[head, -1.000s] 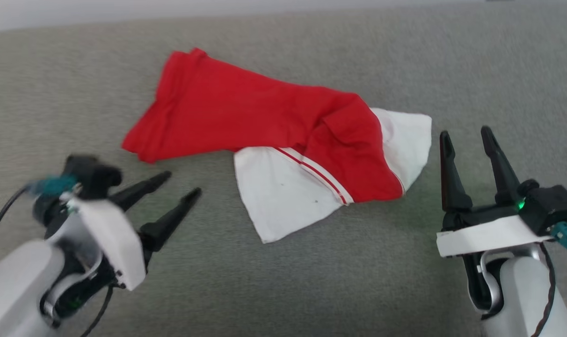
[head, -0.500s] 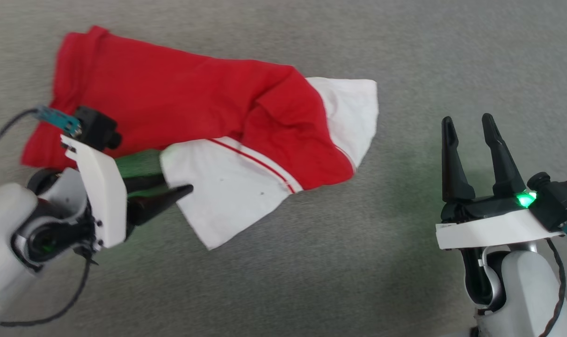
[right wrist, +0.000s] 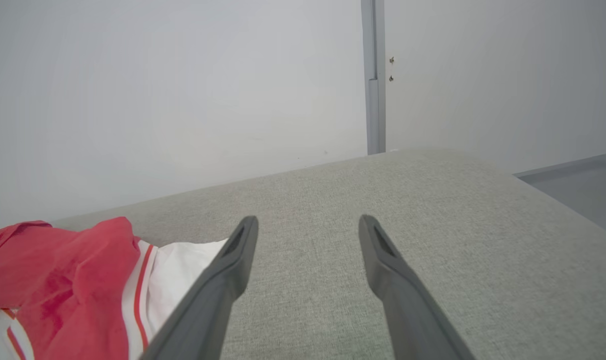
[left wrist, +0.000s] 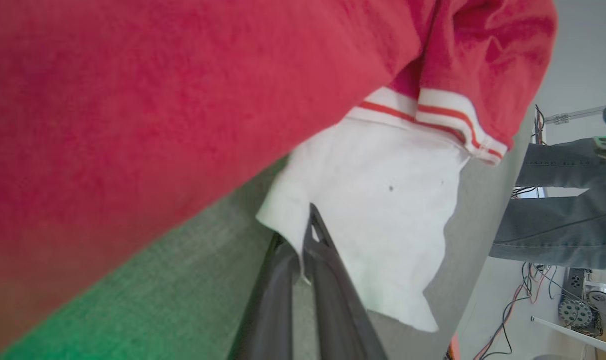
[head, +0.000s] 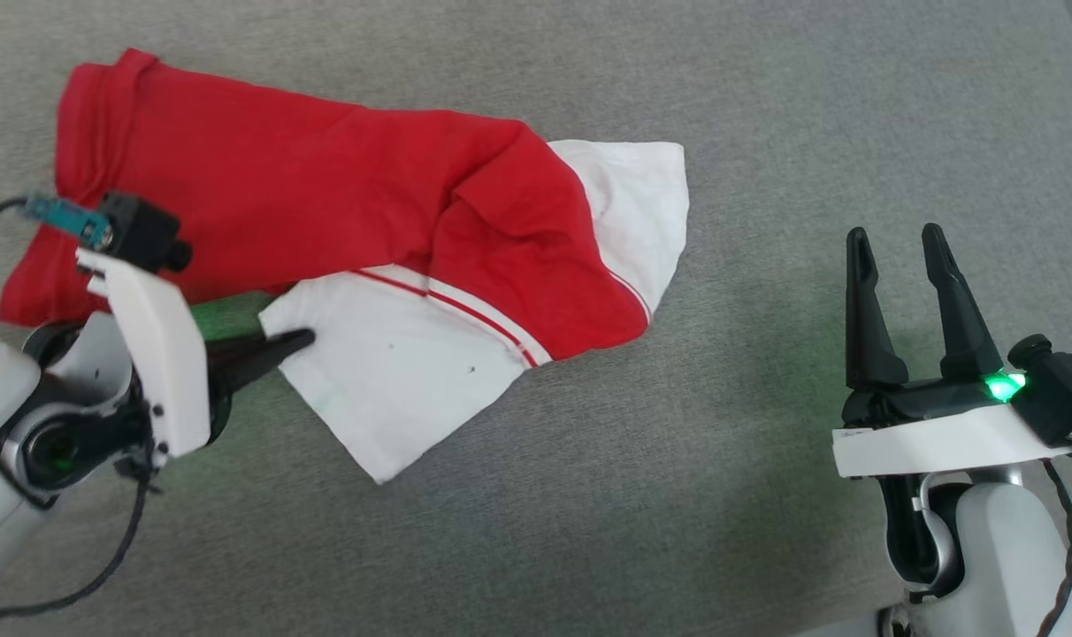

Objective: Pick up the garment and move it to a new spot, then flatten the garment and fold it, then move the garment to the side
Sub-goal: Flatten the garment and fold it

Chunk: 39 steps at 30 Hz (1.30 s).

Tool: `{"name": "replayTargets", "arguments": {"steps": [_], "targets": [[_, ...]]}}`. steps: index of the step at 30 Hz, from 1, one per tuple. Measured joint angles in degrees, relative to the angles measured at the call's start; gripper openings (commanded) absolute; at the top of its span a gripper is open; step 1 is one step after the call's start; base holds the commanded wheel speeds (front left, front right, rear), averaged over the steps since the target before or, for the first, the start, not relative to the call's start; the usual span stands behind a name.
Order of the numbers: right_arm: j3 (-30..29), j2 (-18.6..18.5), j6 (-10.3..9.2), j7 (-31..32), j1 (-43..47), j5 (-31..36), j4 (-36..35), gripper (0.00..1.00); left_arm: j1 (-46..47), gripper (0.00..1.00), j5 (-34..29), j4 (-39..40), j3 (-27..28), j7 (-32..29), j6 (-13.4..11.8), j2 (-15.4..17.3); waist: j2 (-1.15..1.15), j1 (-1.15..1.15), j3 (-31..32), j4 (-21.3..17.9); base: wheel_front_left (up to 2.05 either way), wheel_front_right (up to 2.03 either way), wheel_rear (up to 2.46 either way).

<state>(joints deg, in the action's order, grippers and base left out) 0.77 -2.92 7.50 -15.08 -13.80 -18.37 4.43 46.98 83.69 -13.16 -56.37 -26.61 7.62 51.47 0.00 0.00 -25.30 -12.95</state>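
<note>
A grey woven fabric surface (head: 766, 133) spreads out in front of a plain pale wall (right wrist: 183, 100). Off to one side, a person's legs (left wrist: 558, 215) in jeans stand near loose floor cables (left wrist: 528, 280). The left gripper (head: 284, 341) lies low, its fingers aimed sideways and pinched on the edge of a white sleeve (head: 394, 380). The right gripper (head: 892, 234) hovers with its fingers spread, well apart from the cloth. The garment (head: 306, 195), a red T-shirt, lies rumpled on the surface before the left arm. Its long axis runs diagonally, with the red body to the far left and the white sleeves nearer and to the right.
</note>
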Motion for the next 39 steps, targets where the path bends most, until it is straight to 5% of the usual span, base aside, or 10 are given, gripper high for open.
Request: {"name": "replayTargets", "arguments": {"steps": [11, 19, 20, 21, 23, 31, 35, 39], "targets": [[-0.01, -0.01, 0.00, 0.00, -0.86, 1.48, 1.75, 1.00, -2.68, 0.00, -1.59, -4.16, -1.44, 4.44, 0.01, 10.47, 0.00, 0.00, 2.53, 4.61, 0.00, 0.00, 0.00], [-0.24, 0.00, 0.00, 0.00, -0.95, 2.88, 2.68, 1.00, -2.75, 0.00, -3.12, -9.18, -2.82, 8.18, -0.04, 10.02, 0.00, 0.00, 3.82, 6.05, 0.00, 0.00, 0.00], [-0.24, 0.02, 0.00, 0.00, -0.94, 3.14, 2.75, 1.00, -2.75, 0.06, -2.90, -9.26, -2.86, 8.83, -0.05, 9.26, 0.00, 0.00, 3.98, 6.20, 0.00, 0.00, 0.00], [-0.24, 0.00, 0.00, 0.00, -0.94, 3.37, 2.81, 1.00, -2.74, 0.29, -2.90, -9.26, -2.93, 9.64, -0.05, 8.66, 0.00, 0.00, 4.13, 6.34, 0.00, 0.00, 0.00], [-0.25, 0.00, 0.00, 0.00, -0.95, 3.93, 3.00, 1.00, -2.74, 1.00, -3.19, -9.25, -3.44, 11.33, -0.05, 7.81, 0.00, 0.00, 4.45, 6.57, 0.00, 0.00, 0.00], [1.65, -0.01, 0.00, 0.35, -1.94, 9.61, 7.19, 1.00, -5.47, 1.00, -8.32, -8.65, -4.77, 26.62, -0.05, 6.99, 0.00, 0.00, 6.63, 7.53, 0.00, 0.00, 0.00], [2.34, -0.13, 0.00, 6.26, -3.24, 13.43, 8.36, 1.00, -8.91, 1.00, -8.99, -11.00, -3.04, 38.15, -0.08, 5.11, 0.00, 0.00, 7.77, 8.92, 0.00, 0.00, 0.00], [3.34, -3.61, 0.01, 15.34, -3.48, 14.27, 7.78, 1.00, -12.40, 1.00, -11.99, -12.17, 0.58, 41.44, -2.85, 1.02, 0.00, 0.00, 8.78, 11.22, 0.00, 0.00, 0.00]]}}
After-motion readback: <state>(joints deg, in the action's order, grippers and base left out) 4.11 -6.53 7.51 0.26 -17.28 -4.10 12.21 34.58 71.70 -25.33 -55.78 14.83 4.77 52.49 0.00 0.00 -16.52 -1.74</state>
